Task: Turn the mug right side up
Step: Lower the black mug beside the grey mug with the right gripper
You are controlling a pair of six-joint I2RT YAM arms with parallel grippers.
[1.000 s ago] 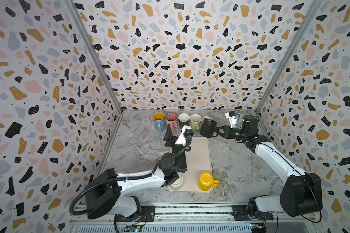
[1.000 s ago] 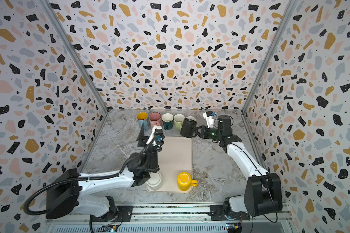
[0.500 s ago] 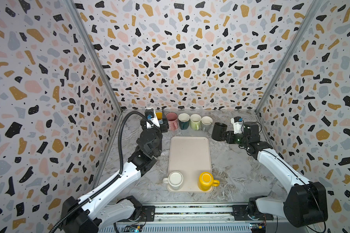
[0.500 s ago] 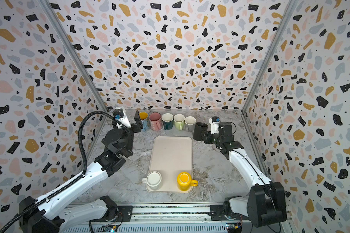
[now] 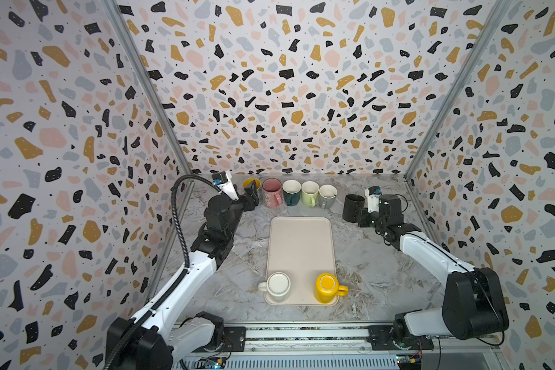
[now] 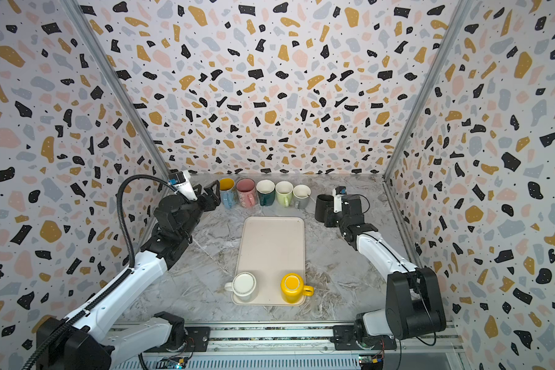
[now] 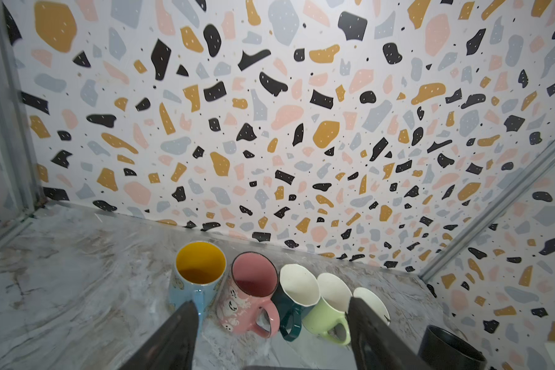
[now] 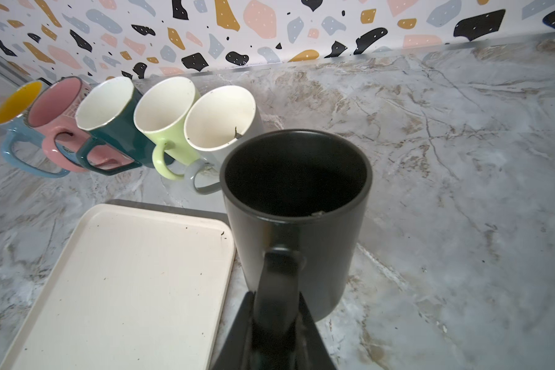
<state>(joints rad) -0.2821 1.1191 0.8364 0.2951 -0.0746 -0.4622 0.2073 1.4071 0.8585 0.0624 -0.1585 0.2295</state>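
A black mug (image 5: 353, 206) (image 6: 323, 205) is held mouth up over the back right of the marble table, just right of the mug row. My right gripper (image 5: 363, 218) (image 8: 277, 290) is shut on the black mug's (image 8: 295, 198) handle; its base is held up off the tabletop. My left gripper (image 5: 252, 193) (image 7: 271, 304) hangs open at the back left, in front of the blue mug (image 7: 199, 272) and the pink mug (image 7: 253, 288), holding nothing. On the cream tray (image 5: 300, 243), a white mug (image 5: 277, 285) and a yellow mug (image 5: 327, 286) stand bottom up.
Along the back wall stands a row of upright mugs: blue with yellow inside (image 6: 226, 192), pink (image 5: 271, 192), dark green (image 5: 291, 192), light green (image 5: 310, 193), grey (image 5: 327, 196). Patterned walls close in on three sides. The tray's far half is bare.
My left arm has shifted left and back by the mug row. The right gripper has carried the black mug a little to the right.
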